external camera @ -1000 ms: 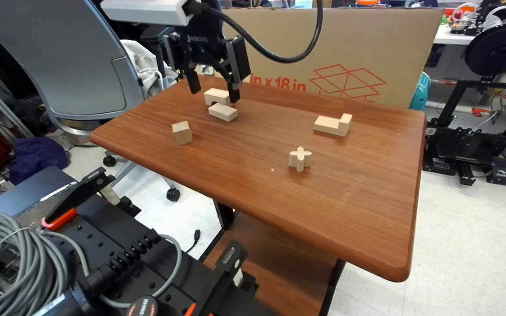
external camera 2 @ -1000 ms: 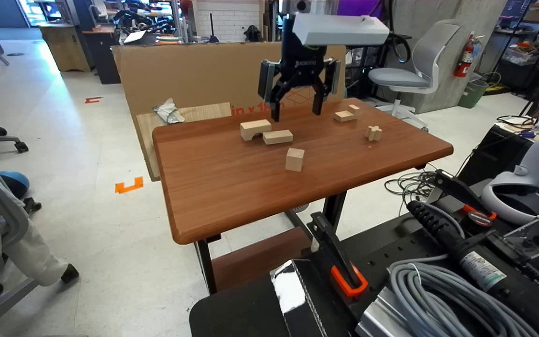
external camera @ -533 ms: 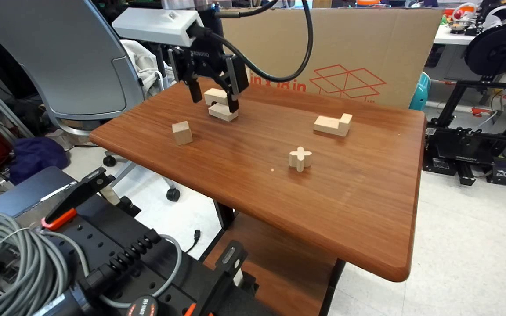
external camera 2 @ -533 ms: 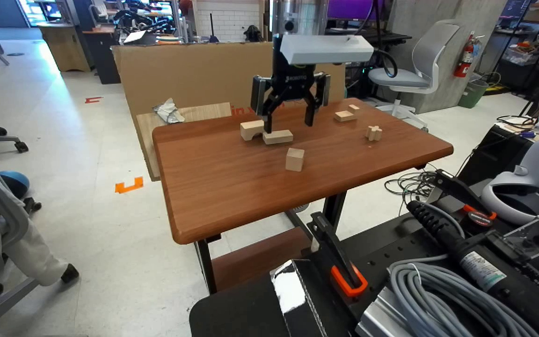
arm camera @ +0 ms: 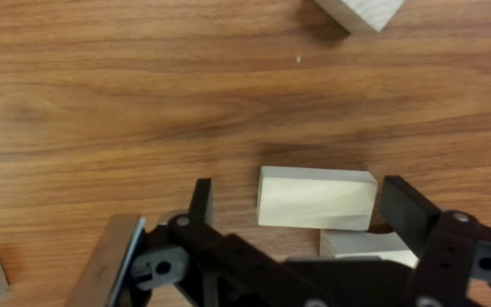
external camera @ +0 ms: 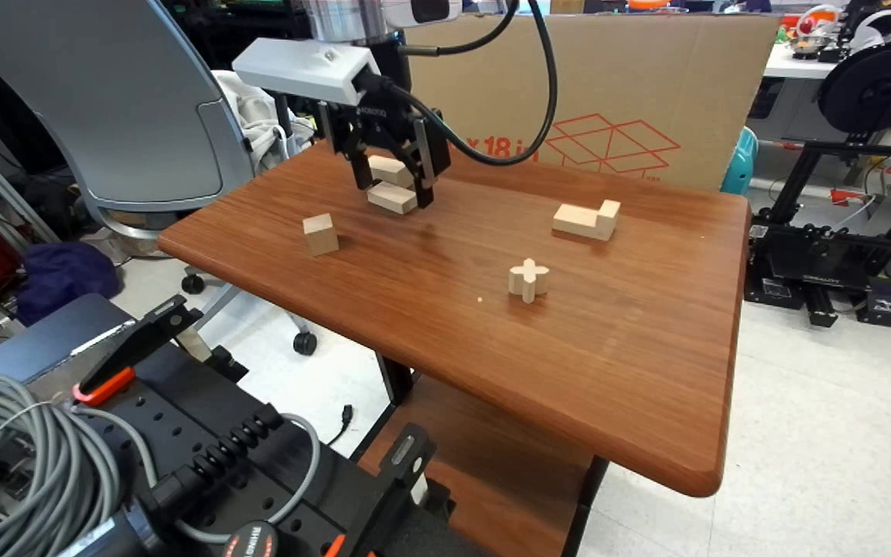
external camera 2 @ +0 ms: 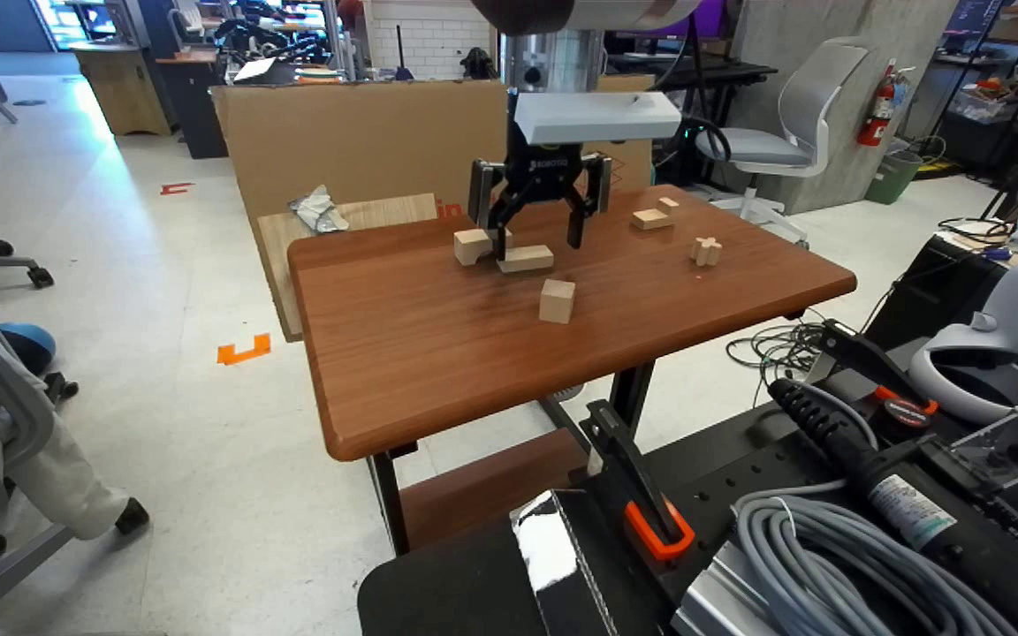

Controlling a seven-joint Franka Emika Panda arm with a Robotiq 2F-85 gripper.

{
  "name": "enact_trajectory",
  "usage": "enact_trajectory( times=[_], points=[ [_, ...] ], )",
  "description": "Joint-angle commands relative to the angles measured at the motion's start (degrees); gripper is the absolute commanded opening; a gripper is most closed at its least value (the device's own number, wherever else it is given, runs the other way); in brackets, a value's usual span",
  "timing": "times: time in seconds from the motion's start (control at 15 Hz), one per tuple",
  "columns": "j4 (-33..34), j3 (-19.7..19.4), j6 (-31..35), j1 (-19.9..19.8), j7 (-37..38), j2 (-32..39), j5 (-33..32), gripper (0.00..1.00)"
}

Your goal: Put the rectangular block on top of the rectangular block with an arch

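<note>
The rectangular block [external camera: 391, 199] is a pale, plain oblong lying flat on the table, and it also shows in an exterior view [external camera 2: 528, 259] and in the wrist view [arm camera: 316, 202]. The rectangular block with an arch [external camera: 389, 169] stands just behind it, partly covered by a finger in an exterior view [external camera 2: 471, 247]. In the wrist view only part of the arch block [arm camera: 367, 243] shows below the plain block. My gripper [arm camera: 303, 200] is open and empty, pointing down above the plain block, with one finger off each end. The right finger in the wrist view is closer to its end.
A pale cube [external camera: 321, 234] stands nearer the table's front edge, also in an exterior view [external camera 2: 557, 301]. A cross-shaped piece [external camera: 528, 280] and another flat block [external camera: 574, 220] with a small upright block [external camera: 607, 220] stand farther along the wooden table [external camera: 616, 333]. A cardboard sheet [external camera 2: 368, 141] rises behind.
My gripper has come down toward the plain block, moving right in an exterior view where the chair is at left, and left in the view with the white headset. Fingers stay open; blocks have not moved.
</note>
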Motion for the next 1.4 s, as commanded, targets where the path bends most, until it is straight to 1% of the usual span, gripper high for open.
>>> enact_trajectory(
  times=[0.0,0.07,0.13,0.27,0.4,0.47,0.53,0.67,0.8,1.07,1.33],
  points=[
    [2.61,-1.48,-1.52,1.86,0.97,2.57,-0.74,1.0],
    [2.89,-1.75,-1.66,2.19,0.88,2.99,-1.14,0.99],
    [3.1,-1.78,-1.93,2.32,0.73,3.33,-1.13,0.75],
    [3.31,-1.95,-2.28,2.64,0.49,3.61,-1.15,0.74],
    [2.97,-1.94,-3.24,2.58,0.06,2.63,-1.22,0.6],
    [2.8,-1.8,-3.78,2.34,-0.4,2.28,-1.22,0.5],
    [2.39,-1.83,-4.22,2.18,-0.65,1.59,-1.35,0.46],
    [0.87,-2.13,-4.99,2.05,-0.31,0.02,-1.25,0.42],
    [-2.0,-0.99,-6.21,0.54,-1.43,-2.95,0.41,0.42],
    [-7.58,-0.93,-6.62,0.35,-1.03,-10.37,0.13,0.42],
    [-8.25,-0.21,-6.67,1.32,0.14,-15.95,-0.36,0.42]
  ],
)
